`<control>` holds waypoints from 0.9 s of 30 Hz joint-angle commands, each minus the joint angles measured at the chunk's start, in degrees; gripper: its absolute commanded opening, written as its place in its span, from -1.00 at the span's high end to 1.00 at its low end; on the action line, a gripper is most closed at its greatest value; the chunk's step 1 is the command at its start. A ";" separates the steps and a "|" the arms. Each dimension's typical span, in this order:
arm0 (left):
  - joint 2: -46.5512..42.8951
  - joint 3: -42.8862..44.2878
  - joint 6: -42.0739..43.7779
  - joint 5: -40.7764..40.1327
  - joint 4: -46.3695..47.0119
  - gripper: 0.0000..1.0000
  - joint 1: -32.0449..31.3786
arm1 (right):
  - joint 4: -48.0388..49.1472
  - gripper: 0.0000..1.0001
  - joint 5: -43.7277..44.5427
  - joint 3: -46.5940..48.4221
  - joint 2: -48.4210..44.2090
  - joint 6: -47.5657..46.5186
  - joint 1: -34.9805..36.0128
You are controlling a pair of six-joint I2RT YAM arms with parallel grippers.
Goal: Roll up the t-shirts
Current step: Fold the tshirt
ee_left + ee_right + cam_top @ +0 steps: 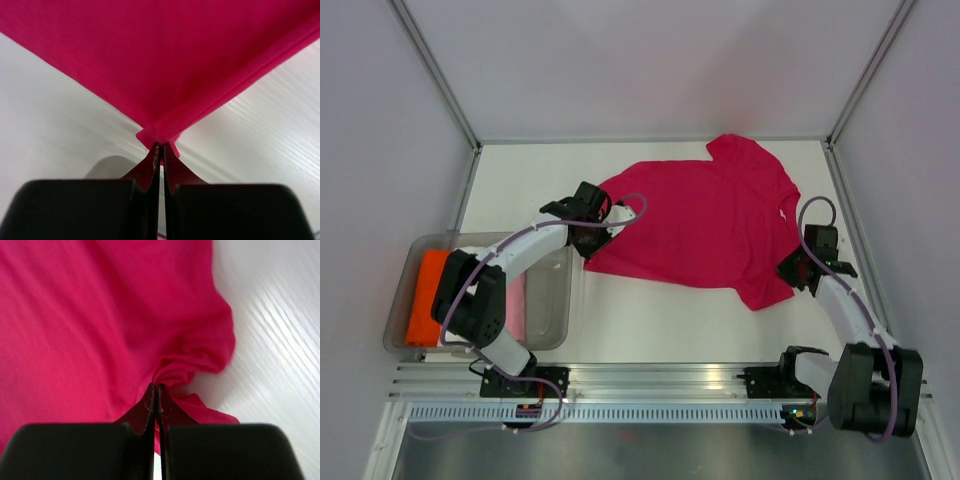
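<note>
Magenta cloth, one short-sleeved t-shirt [705,225], lies spread nearly flat on the white table [650,320] and stretches between the two sets of jaws. The left gripper [159,150] has its jaws pressed together on the very corner of the shirt's hem. A small tab of pink fabric pokes out just above the fingertips, and the cloth fans out ahead of them in a wide wedge. The stitched hem runs off to the right of the jaws, and bare table shows on both sides. The right gripper [156,390] is likewise clamped tight on the shirt, its jaws closed on a bunched, puckered fold at the garment's edge. Most of the fabric spreads ahead and to the left of those jaws, and a rounded lobe of cloth curls just to their right, with white table beyond. Seen from above, the shirt's body fills the space between the two grips, and one sleeve points away toward the far wall. Well behind the left jaws, back along that arm and partly under its elbow, sits a clear plastic tub [558,268]. It holds an orange folded piece [428,295] and something pink [516,305] beside it, and it does not touch the shirt.
</note>
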 commanded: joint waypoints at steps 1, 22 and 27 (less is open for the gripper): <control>2.62 6.09 -4.16 -2.15 4.13 0.95 2.87 | 7.91 0.99 0.28 7.66 6.97 -3.55 -0.12; 17.83 20.69 -3.20 -6.54 5.72 0.95 6.56 | 13.89 1.00 -0.60 30.34 37.21 -8.12 0.06; 19.76 21.92 -3.11 -6.19 5.72 0.95 7.27 | 13.63 1.00 0.81 33.51 39.60 -9.00 0.24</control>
